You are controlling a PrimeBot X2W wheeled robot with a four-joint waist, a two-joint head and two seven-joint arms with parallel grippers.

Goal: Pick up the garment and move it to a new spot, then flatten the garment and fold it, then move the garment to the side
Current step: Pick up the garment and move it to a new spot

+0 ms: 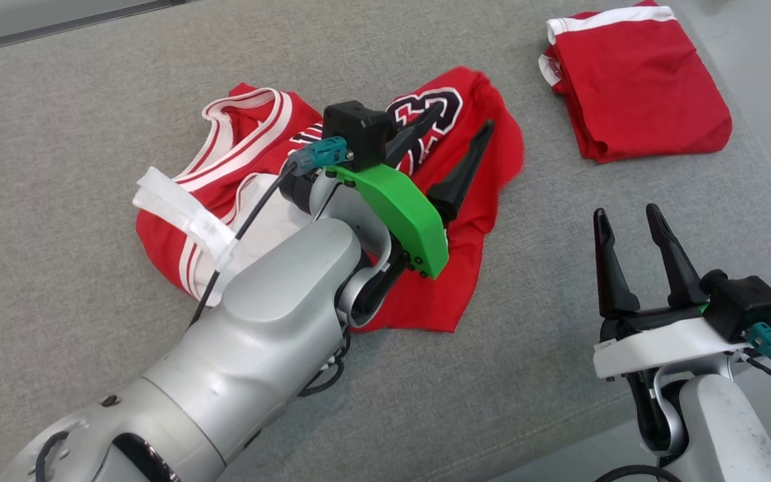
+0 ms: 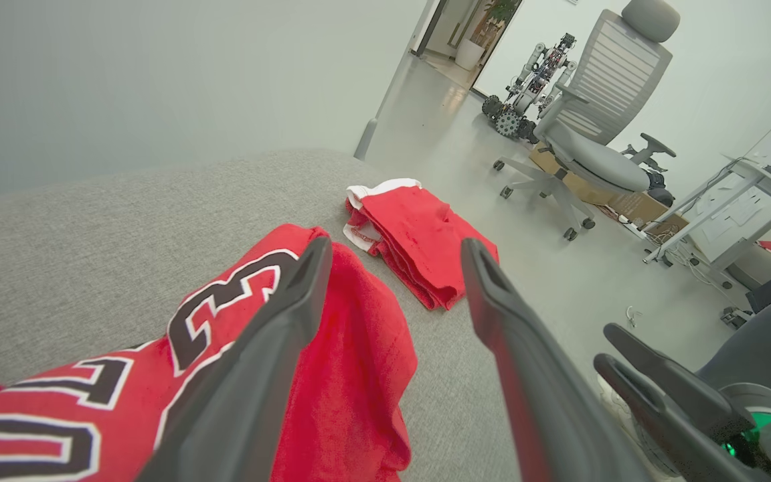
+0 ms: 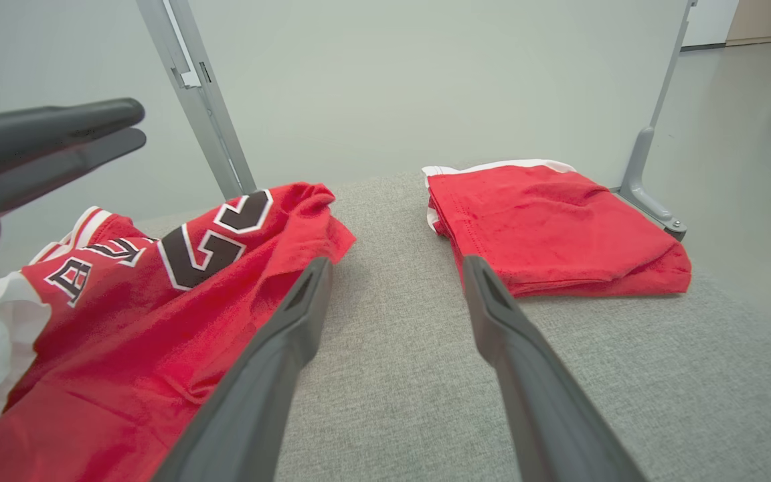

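Two garments on one grey woven-fabric surface [image 1: 57, 167]: a crumpled red basketball jersey with white trim and black lettering [image 1: 425, 308] at mid-surface, and a folded red garment [image 1: 640, 87] well apart at the far right. Left gripper [image 1: 464, 118]: fingers spread wide, empty, over the jersey, well clear of it. Right gripper [image 1: 626, 211]: likewise spread and empty, off the jersey's right side.

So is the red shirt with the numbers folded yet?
Not folded. The jersey lies crumpled on the grey surface, its edges wavy; the other red garment is a neat stack.
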